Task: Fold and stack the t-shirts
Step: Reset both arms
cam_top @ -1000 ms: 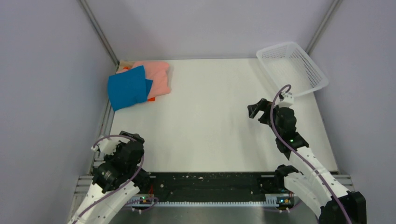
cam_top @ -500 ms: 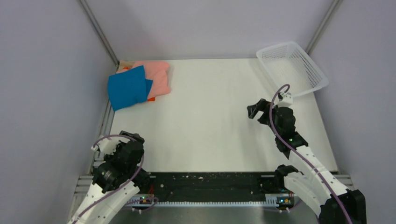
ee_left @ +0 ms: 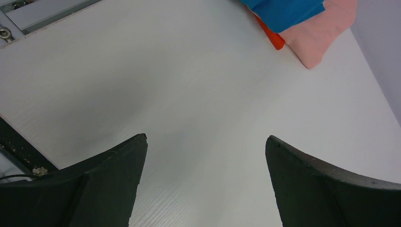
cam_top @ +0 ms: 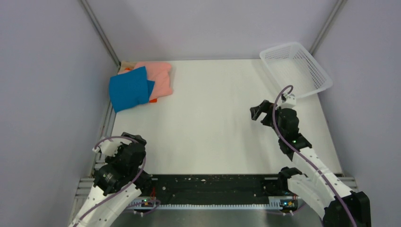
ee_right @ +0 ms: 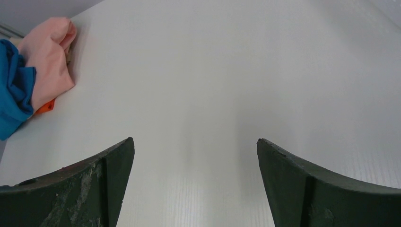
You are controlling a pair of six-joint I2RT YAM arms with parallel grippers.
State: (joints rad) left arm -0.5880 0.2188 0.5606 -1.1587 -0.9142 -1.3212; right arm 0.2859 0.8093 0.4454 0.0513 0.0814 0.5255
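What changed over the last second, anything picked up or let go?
Barely anything: the right gripper held its place, open and empty above the table. Nothing was grasped or released. The left gripper, also open, the blue t-shirt, pink t-shirt, orange t-shirt and basket stayed put.

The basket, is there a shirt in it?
No, the basket shows only bare mesh; the shirts lie piled in the far left corner.
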